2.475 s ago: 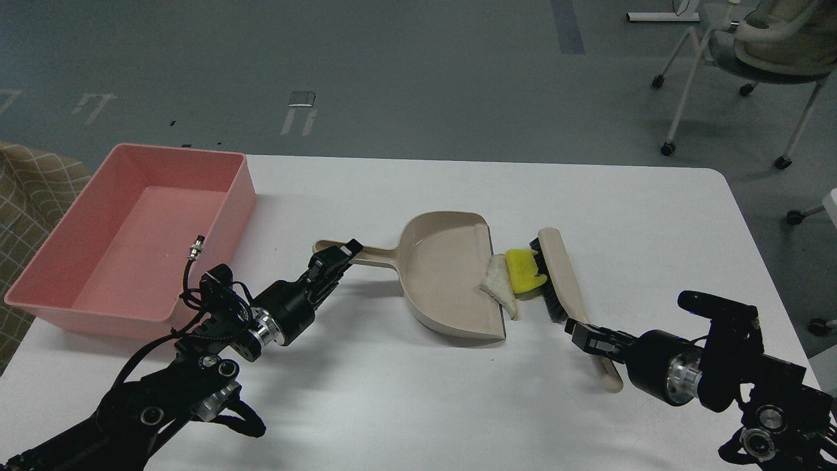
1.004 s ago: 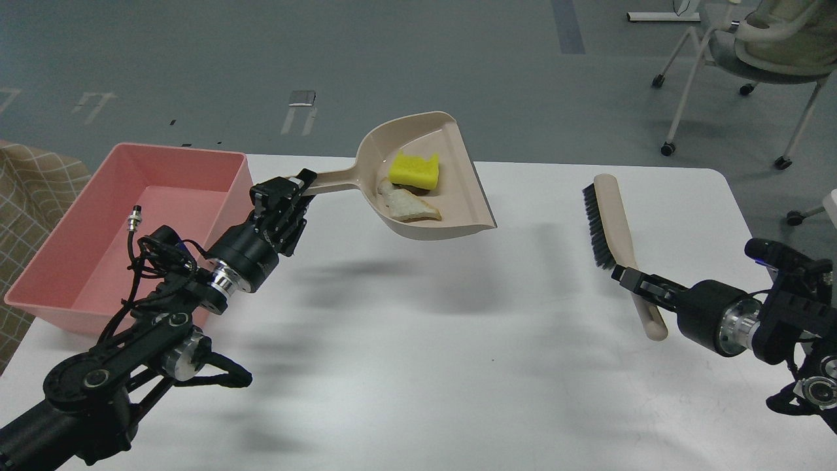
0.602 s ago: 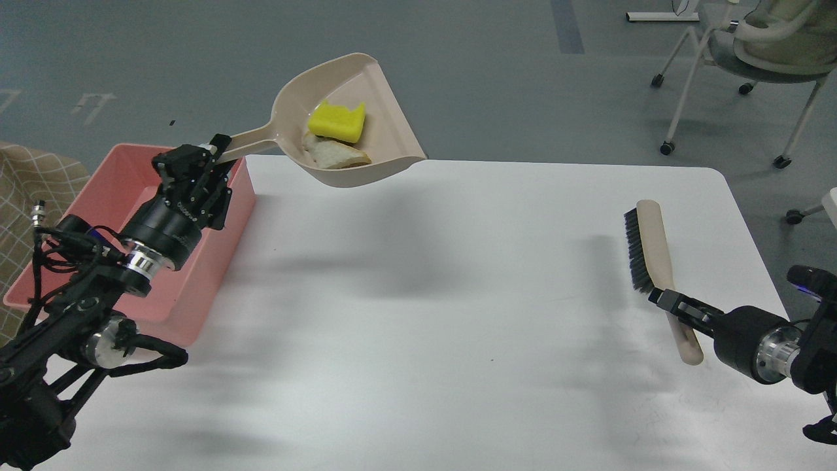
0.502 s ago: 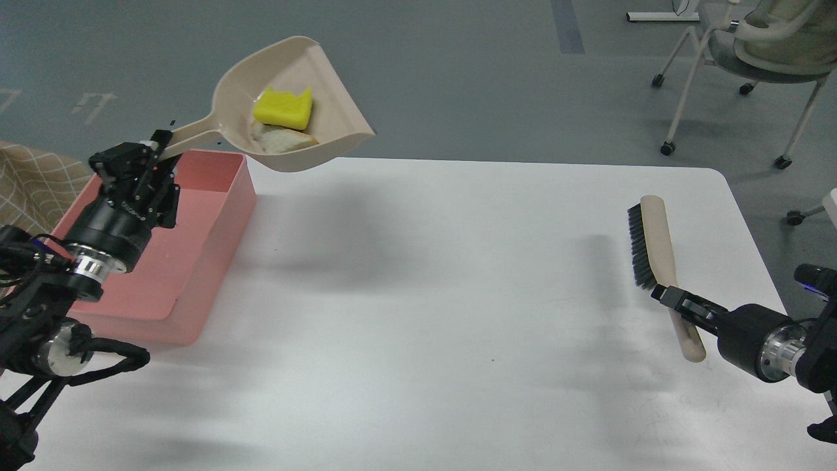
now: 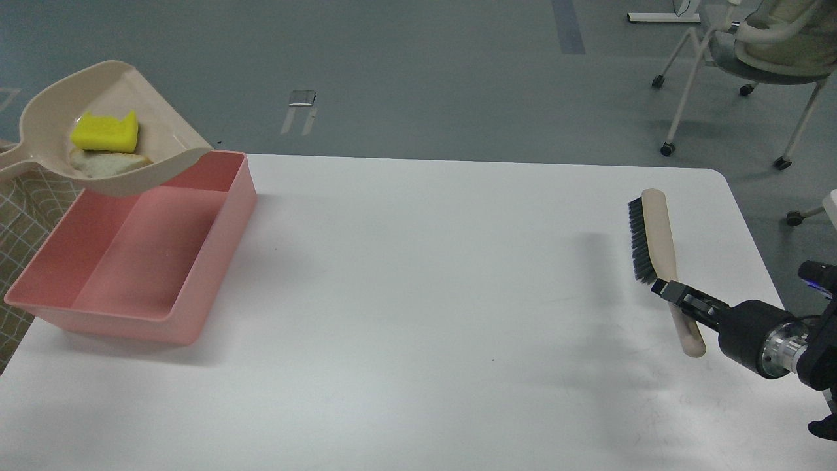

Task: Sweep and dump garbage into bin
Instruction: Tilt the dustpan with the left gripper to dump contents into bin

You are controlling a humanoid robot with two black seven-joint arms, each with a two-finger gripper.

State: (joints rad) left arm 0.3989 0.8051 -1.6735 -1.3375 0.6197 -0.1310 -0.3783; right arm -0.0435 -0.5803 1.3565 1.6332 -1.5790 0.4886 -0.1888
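Observation:
The beige dustpan (image 5: pixel 157 147) hangs in the air over the far left end of the pink bin (image 5: pixel 216 216). In the pan lie the yellow sponge piece (image 5: pixel 106 131) and, under it, the whitish bread-like slice (image 5: pixel 108 163). The pan's handle runs off the left edge, and my left gripper is out of view. My right gripper (image 5: pixel 673 293) at the right is shut on the handle of the beige brush (image 5: pixel 657 226), whose black bristles face left above the table.
The white table (image 5: pixel 425 294) spans the view, and the bin stands on its left end. A checked cloth (image 5: pixel 19 196) lies beyond the bin at the left. An office chair (image 5: pixel 752 52) stands on the floor at the far right.
The dustpan with both scraps was lifted from the table's middle and carried left over the bin. My left arm has left the view. The brush moved right and is still moving slowly.

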